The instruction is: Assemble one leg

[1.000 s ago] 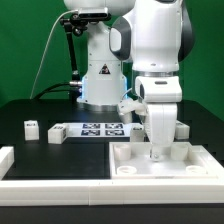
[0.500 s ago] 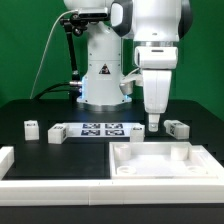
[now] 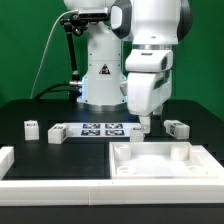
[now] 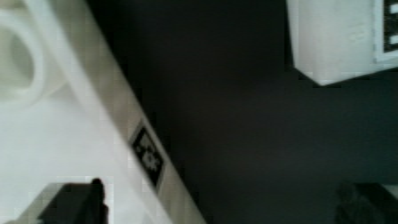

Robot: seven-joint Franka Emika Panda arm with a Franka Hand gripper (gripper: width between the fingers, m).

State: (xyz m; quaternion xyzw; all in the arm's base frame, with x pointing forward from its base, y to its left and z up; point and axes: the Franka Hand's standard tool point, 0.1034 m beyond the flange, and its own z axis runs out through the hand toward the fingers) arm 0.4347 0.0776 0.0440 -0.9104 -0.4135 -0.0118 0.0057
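Small white legs with tags stand on the black table: two at the exterior view's left (image 3: 31, 127) (image 3: 57, 133) and two at the right (image 3: 177, 128). The large white tray-like piece (image 3: 165, 160) lies in front. My gripper (image 3: 146, 124) hangs at the tray's far edge, a little above the table. In the wrist view my gripper (image 4: 222, 205) is open and empty, with its dark fingertips (image 4: 71, 200) spread wide, the left one over the tray and the right one over bare table. The tray's tagged rim (image 4: 107, 130) runs along one side, and a white tagged block (image 4: 347, 40) lies ahead.
The marker board (image 3: 100, 128) lies behind the tray, between the legs. A white raised border (image 3: 10, 160) runs along the table's front and the exterior view's left. The robot base (image 3: 100, 70) stands at the back.
My gripper rose out of the tray's recess, then moved back, turning. The tray and legs have not moved.
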